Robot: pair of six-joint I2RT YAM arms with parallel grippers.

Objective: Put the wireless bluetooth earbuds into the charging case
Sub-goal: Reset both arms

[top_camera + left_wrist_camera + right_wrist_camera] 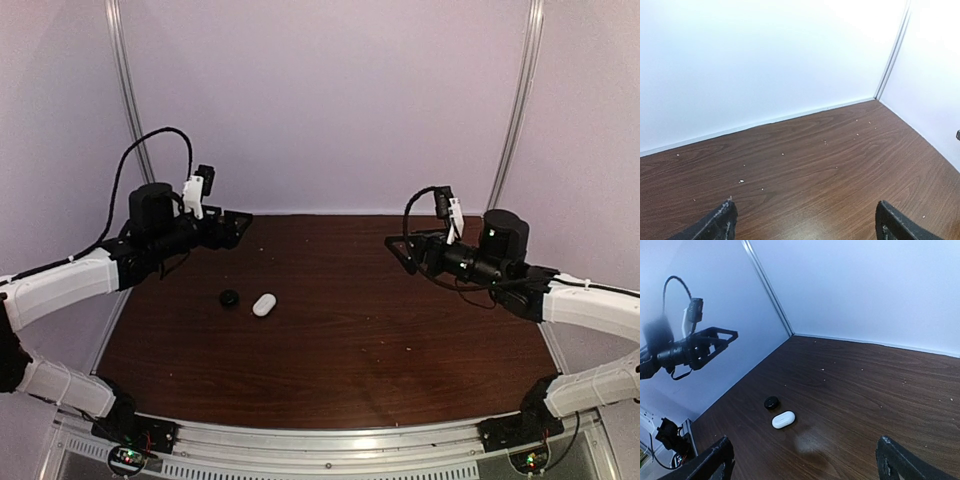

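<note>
The brown table [400, 340] carries a white case [264, 305]. Both tools gape open, holding nothing: the left tool [240, 228] beyond and left of that case, the right tool [400, 254] well right of it. A black case [229, 298] lies just left of it. Buds cannot be made out.

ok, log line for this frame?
left gripper open, empty | right gripper open, empty | white case shut, beside black case, apart | earbuds not visible
</note>
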